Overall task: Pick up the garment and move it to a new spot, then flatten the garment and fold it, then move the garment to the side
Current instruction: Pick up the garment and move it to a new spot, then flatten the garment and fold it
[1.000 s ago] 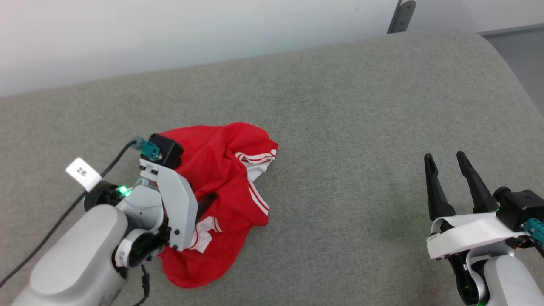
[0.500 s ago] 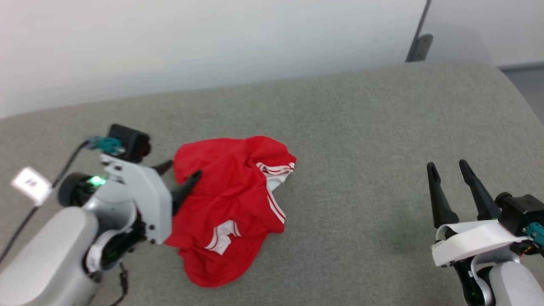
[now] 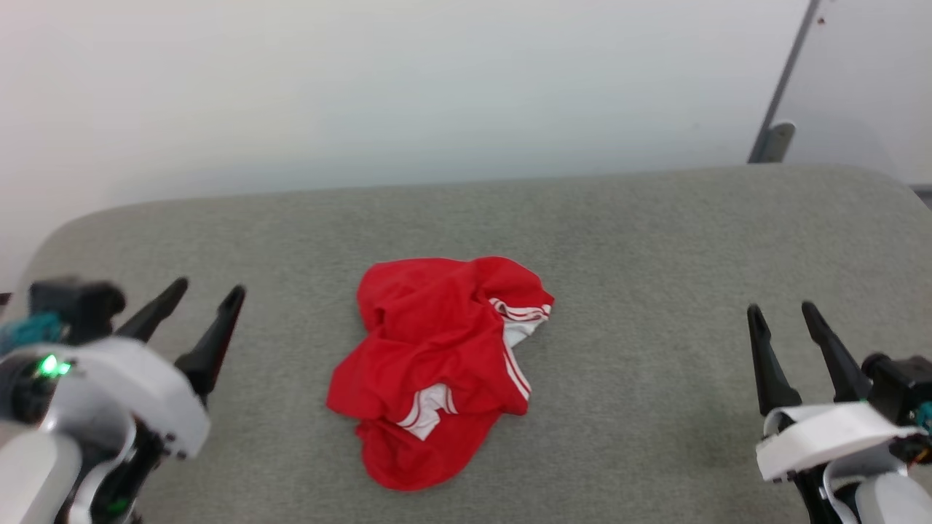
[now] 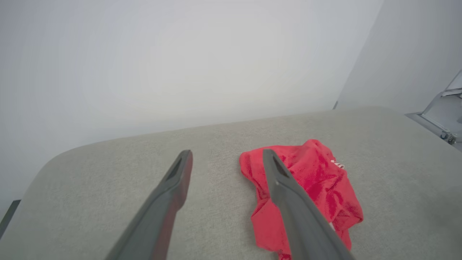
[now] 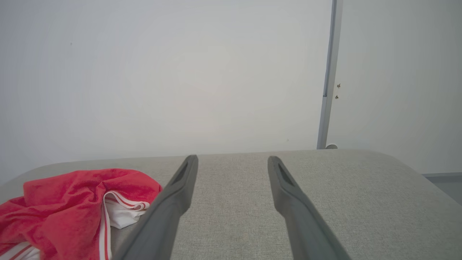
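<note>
The garment (image 3: 437, 364), a red shirt with white striped trim, lies crumpled in a heap at the middle of the grey upholstered surface (image 3: 655, 240). It also shows as a red bundle (image 4: 314, 187) in the left wrist view and at the lower left (image 5: 72, 202) of the right wrist view. My left gripper (image 3: 207, 295) stands open at the left, well apart from the cloth, with nothing between its fingers. At the right my right gripper (image 3: 780, 313) is open and empty too, far from the heap. The shirt's chest is hidden in the folds.
A pale wall (image 3: 437, 94) rises behind the grey surface, with a grey metal post (image 3: 783, 109) at the far right corner. The surface's rounded left edge (image 3: 65, 233) and right edge (image 3: 903, 189) both show. Bare fabric lies on either side of the heap.
My left gripper opened, let go of the garment and drew back to the left. The head camera tilted up, so the whole picture shifted. The right gripper stayed as it was.
</note>
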You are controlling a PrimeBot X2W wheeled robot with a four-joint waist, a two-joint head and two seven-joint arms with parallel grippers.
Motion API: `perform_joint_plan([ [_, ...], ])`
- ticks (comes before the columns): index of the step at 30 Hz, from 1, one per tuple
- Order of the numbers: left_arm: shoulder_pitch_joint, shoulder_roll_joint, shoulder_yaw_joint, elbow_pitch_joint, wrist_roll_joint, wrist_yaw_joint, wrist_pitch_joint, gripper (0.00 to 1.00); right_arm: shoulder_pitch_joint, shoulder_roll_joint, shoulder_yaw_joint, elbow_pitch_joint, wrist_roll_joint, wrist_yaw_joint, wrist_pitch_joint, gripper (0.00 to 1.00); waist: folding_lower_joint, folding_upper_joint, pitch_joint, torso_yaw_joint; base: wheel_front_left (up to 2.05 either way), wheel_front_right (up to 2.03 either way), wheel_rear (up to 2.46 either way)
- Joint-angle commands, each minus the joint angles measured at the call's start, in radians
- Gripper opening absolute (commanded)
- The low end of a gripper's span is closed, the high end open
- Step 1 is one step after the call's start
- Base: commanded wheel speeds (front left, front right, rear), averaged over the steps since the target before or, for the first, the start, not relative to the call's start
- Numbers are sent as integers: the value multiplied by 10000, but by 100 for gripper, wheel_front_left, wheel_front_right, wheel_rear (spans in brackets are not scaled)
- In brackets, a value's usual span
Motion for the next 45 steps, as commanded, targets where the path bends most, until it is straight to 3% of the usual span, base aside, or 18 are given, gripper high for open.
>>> perform_joint_plan([
  [1,238,76,66,-40,-7,53,-143,100,183,-27,-19,17,125,-14,-10,100,-1,-1,-223,249,0,0,0],
  [13,2488,195,1280,-13,-468,215,-2258,100,678,44,-257,226,48,-14,-84,100,-1,-1,-651,901,0,0,0],
  [23,3968,-12,2240,225,-585,45,-3916,100,938,103,-310,178,62,-14,-108,100,-1,-1,-735,1070,0,0,0],
  [45,4379,-434,3115,710,-303,-702,-4259,100,925,131,-183,135,63,-14,-36,100,-1,-1,-503,1117,0,0,0],
])
